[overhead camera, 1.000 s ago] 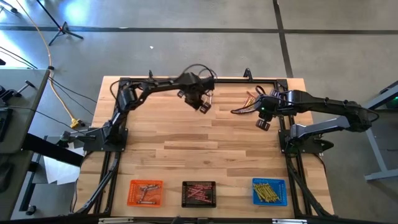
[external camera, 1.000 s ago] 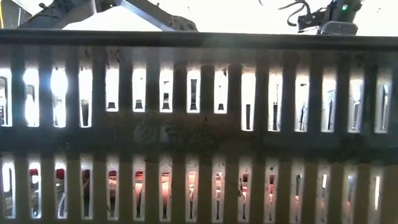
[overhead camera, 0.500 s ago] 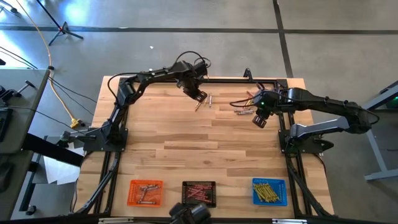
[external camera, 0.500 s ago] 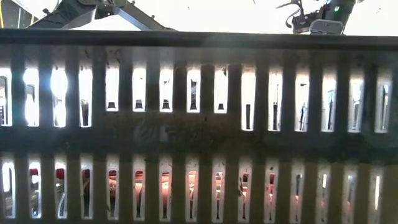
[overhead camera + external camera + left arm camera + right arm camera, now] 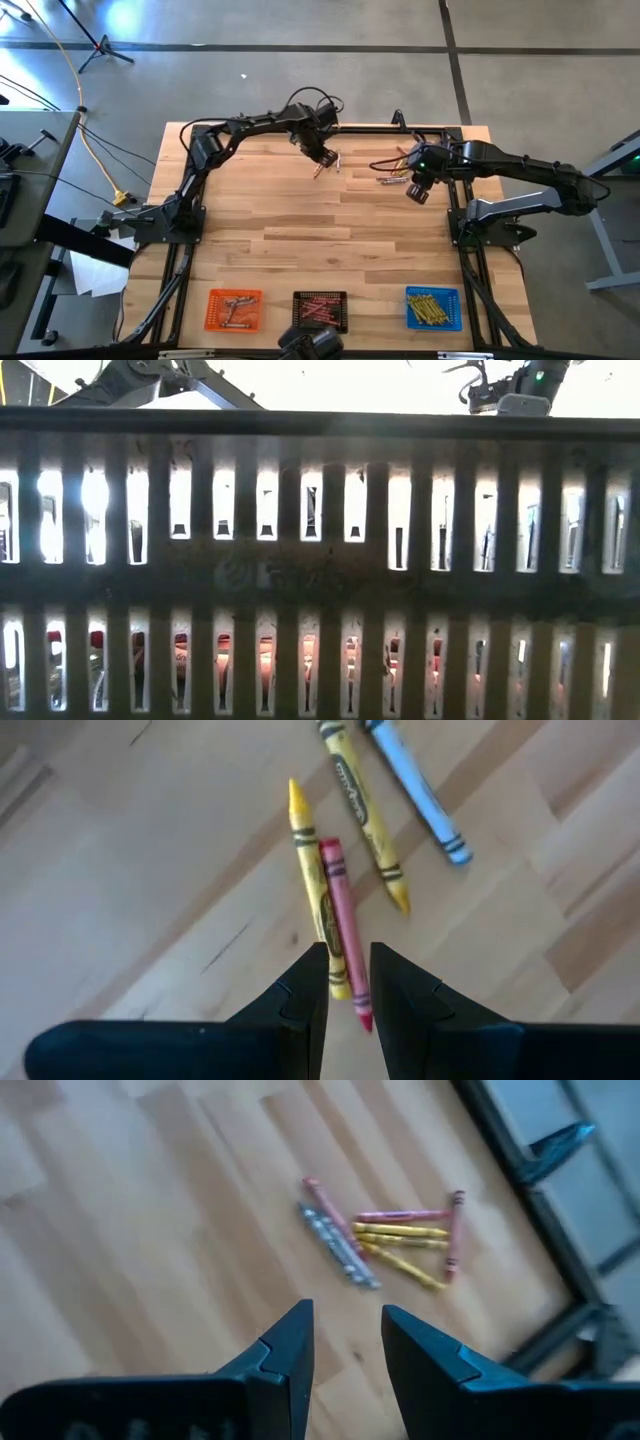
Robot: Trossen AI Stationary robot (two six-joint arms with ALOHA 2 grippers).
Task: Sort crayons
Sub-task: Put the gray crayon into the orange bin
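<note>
Several crayons lie flat on the wooden table. One group is under my left gripper (image 5: 323, 157): a yellow crayon (image 5: 312, 870), a red one (image 5: 343, 920), a second yellow one (image 5: 362, 815) and a blue one (image 5: 420, 795). My left gripper (image 5: 348, 975) is open by a narrow gap, and the near ends of the yellow and red crayons lie below that gap. I cannot tell whether it touches them. A second pile of red, yellow and grey crayons (image 5: 385, 1240) lies near my right gripper (image 5: 415, 190), which is open (image 5: 347, 1335) above bare wood short of the pile.
An orange tray (image 5: 233, 309), a black tray (image 5: 320, 311) and a blue tray (image 5: 432, 307), each with crayons in it, stand along the near edge. A dark round thing (image 5: 308, 343) sits by the black tray. A slatted wall (image 5: 320, 560) fills the low view. A black frame rail (image 5: 380, 128) runs along the far edge.
My left gripper has gone toward the table's far edge and come down over the crayons there, which now show beside it. My right gripper has barely moved. A dark round thing has appeared at the near edge.
</note>
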